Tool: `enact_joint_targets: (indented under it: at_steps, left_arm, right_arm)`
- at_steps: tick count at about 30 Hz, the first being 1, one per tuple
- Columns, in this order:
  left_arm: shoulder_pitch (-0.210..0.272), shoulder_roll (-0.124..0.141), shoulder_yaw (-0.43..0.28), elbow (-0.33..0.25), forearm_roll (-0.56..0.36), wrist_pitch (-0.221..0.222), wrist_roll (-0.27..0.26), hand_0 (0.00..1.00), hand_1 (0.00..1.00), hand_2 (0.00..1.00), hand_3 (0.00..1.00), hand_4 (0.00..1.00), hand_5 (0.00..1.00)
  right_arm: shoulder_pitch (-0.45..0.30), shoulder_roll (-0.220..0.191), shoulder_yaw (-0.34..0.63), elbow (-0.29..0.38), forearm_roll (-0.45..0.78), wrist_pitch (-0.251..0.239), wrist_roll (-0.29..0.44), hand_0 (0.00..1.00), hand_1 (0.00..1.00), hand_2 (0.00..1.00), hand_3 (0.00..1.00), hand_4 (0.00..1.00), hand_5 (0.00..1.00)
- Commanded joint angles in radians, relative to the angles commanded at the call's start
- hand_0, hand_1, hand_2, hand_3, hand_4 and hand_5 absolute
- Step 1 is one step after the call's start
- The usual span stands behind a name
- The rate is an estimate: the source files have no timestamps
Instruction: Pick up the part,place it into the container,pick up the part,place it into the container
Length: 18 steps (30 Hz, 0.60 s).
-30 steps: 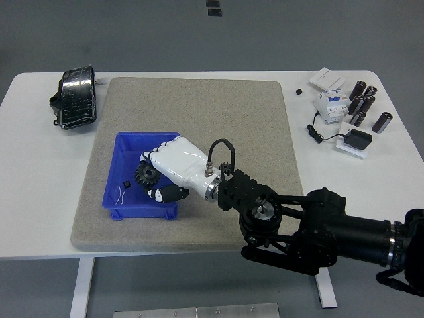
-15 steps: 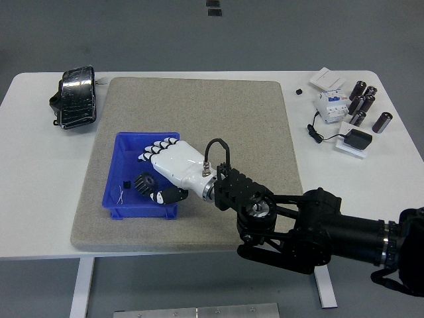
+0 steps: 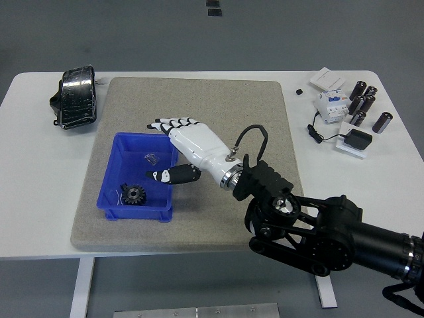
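1. Far to the hand's upper left, a black pouch (image 3: 74, 97) with a glossy, crinkled surface lies on the white table (image 3: 26, 199), clear of the work.
2. Lower left of the fingertips, the black toothed gear (image 3: 134, 195) lies flat on the floor of the blue plastic bin (image 3: 112, 165), a shallow rectangular tray with thin walls. A small bagged part (image 3: 152, 158) rests just below the fingers, also inside the bin.
3. The right hand (image 3: 182, 147), glossy white shell with dark fingertip pads, hovers over the bin's right rim, fingers spread and holding nothing, thumb pointing into the bin.
4. This looks like the release step, done: the gear sits in the container. A good retreat would lift straight up first, so thumb and fingers clear the rim without tipping the light bin.
5. The coarse grey-beige mat (image 3: 218, 112) under the bin should resist sliding.
6. Far right of the arm lie dark cylindrical parts (image 3: 366, 103), a white circuit breaker (image 3: 329, 104) and a black adapter (image 3: 358, 140).
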Motion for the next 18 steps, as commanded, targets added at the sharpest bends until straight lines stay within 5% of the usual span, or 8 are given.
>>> enact_joint_targets:
  at_steps: [2, 3, 9, 18]
  left_arm:
    - [0.0, 0.0, 0.001, 0.0, -0.002, 0.0, -0.001, 0.691, 0.679, 0.66, 0.621, 0.727, 0.252]
    - [0.0, 0.0, 0.002, 0.0, -0.004, 0.0, -0.001, 0.691, 0.679, 0.66, 0.621, 0.728, 0.252]
    - [-0.001, 0.0, 0.006, 0.001, -0.011, 0.001, -0.004, 0.691, 0.679, 0.659, 0.621, 0.728, 0.249]
    - [-0.005, 0.0, 0.007, 0.001, -0.011, 0.001, -0.004, 0.692, 0.679, 0.659, 0.621, 0.727, 0.249]
  right_arm:
    - [-0.018, -0.038, 0.049, 0.006, -0.013, -0.006, -0.009, 0.693, 0.767, 0.814, 0.838, 0.844, 0.541]
    - [-0.025, -0.058, 0.07, 0.005, -0.016, -0.006, -0.012, 0.545, 0.696, 0.779, 0.814, 0.822, 0.517]
    - [-0.044, -0.152, 0.068, -0.041, -0.017, 0.011, -0.021, 0.488, 0.676, 0.778, 0.813, 0.805, 0.505]
    - [-0.032, -0.173, -0.057, -0.136, 0.008, 0.035, -0.008, 0.477, 0.667, 0.776, 0.812, 0.791, 0.49]
